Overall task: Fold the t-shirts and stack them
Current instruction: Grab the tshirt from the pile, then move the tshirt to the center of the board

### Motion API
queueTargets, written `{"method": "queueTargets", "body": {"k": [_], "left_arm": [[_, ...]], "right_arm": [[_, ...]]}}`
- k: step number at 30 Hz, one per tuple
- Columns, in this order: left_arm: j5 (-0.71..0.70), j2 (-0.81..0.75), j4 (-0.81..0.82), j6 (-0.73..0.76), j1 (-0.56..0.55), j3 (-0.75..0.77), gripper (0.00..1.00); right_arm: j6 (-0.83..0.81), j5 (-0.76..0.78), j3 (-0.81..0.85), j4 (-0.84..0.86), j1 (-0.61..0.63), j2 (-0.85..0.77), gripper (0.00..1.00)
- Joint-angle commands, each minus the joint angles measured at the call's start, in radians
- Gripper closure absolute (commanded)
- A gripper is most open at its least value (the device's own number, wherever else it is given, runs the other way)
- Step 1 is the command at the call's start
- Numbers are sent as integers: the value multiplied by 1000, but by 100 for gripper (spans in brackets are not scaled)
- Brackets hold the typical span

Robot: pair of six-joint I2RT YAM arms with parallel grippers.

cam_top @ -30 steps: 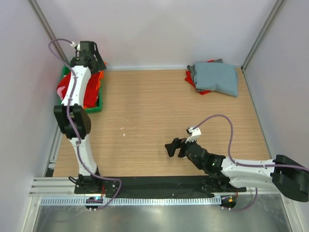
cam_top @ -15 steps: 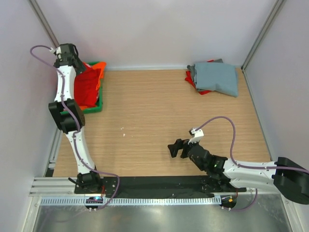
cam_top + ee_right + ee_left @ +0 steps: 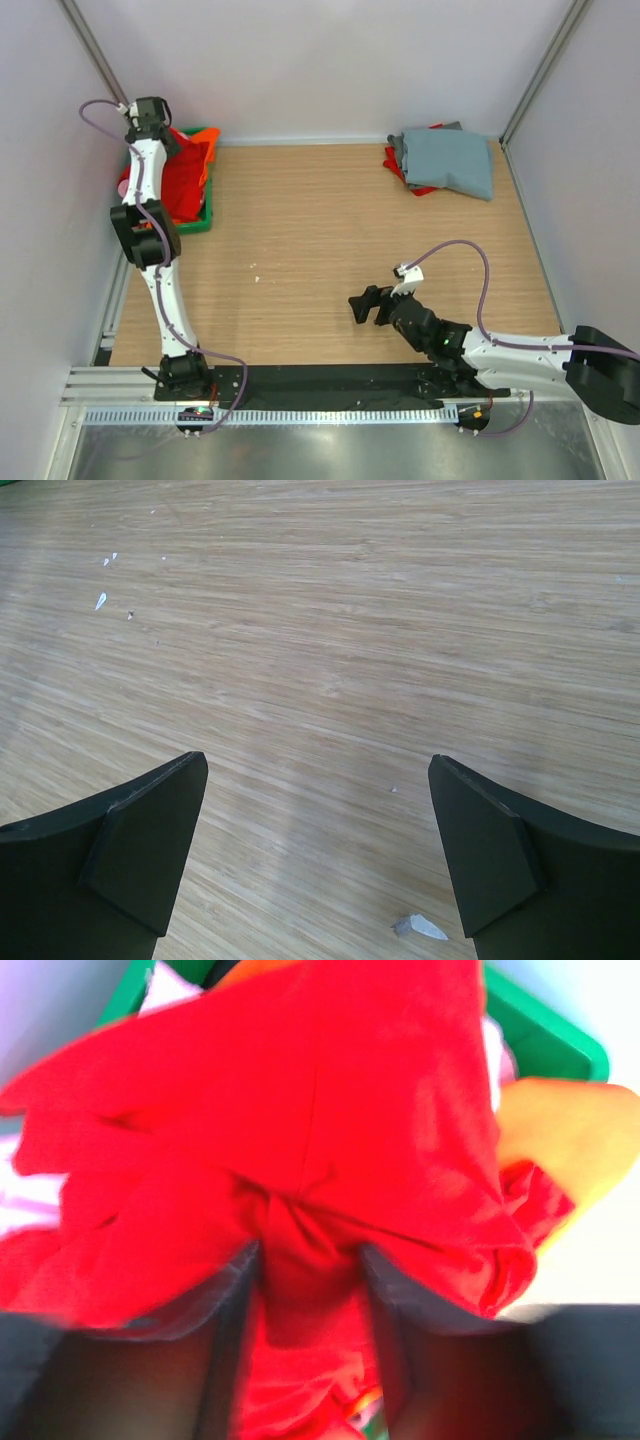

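Observation:
My left gripper [image 3: 165, 140] is over the green bin [image 3: 196, 226] at the far left, closing on a bunched fold of the bright red t-shirt [image 3: 185, 185]. In the left wrist view the red cloth [image 3: 320, 1110] lies between my closing fingers [image 3: 305, 1260] and drapes over the bin. An orange t-shirt [image 3: 208, 155] and a pink one [image 3: 125, 187] lie in the bin beneath it. A folded grey-blue t-shirt [image 3: 455, 160] lies on another red one [image 3: 415, 185] at the far right. My right gripper [image 3: 362, 305] is open and empty just above the table [image 3: 315, 830].
The green bin rim [image 3: 545, 1035] and orange cloth [image 3: 570, 1120] show in the left wrist view. Small white scraps [image 3: 420, 927] lie on the wooden table [image 3: 300, 230]. White walls close in the left, back and right sides.
My left arm moved down over the bin with the red t-shirt, its gripper starting to close on the cloth. My right gripper barely moved.

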Motion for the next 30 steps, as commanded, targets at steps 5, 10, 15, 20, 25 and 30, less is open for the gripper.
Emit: {"method": "queueTargets", "body": {"k": [5,10,15,20,25,30], "left_arm": [[71,-5,93,-16,-7,54,100],[28,-149,86,1,-63,15,100],[54,-424,55,-11,-152,-62,100],[31,-654,-84,4,-313,-192,100],[-23,-953,-72,-100,-591,-556,63],[71,-1047,-164,-149,-798,-835,0]], "right_arm": [[-6,24,14,70,-18,10,0],[-8,27,16,70,-21,13,0],[-1,31,17,53,-24,-1,0],[2,68,26,-37,-23,-75,0],[155,197,270,-579,-23,-235,0],[334,320,538,-1023,-23,-329,0]]}}
